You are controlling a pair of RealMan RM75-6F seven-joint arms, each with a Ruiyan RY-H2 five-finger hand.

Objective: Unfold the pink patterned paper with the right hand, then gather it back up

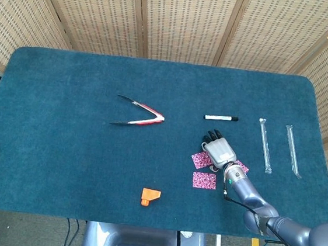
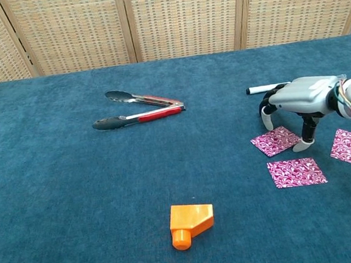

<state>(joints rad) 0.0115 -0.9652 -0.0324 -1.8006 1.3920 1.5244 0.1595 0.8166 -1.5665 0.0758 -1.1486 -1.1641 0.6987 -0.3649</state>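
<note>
Right robot hand (image 2: 300, 101), fingers spread and holding nothing, hovers over pink paper (image 2: 277, 140); careless fingertips could scatter it.

The head view looks steeply down from high above the near edge, taking in the whole table (image 1: 44, 145) out to the screens at 12 o'clock. The chest view sits low and close, looking down at a slant across it. Both share the tongs (image 1: 139, 116) (image 2: 138, 108), the orange piece (image 1: 150, 197) (image 2: 190, 224) and the right hand (image 1: 220, 150) (image 2: 300, 99).
</note>
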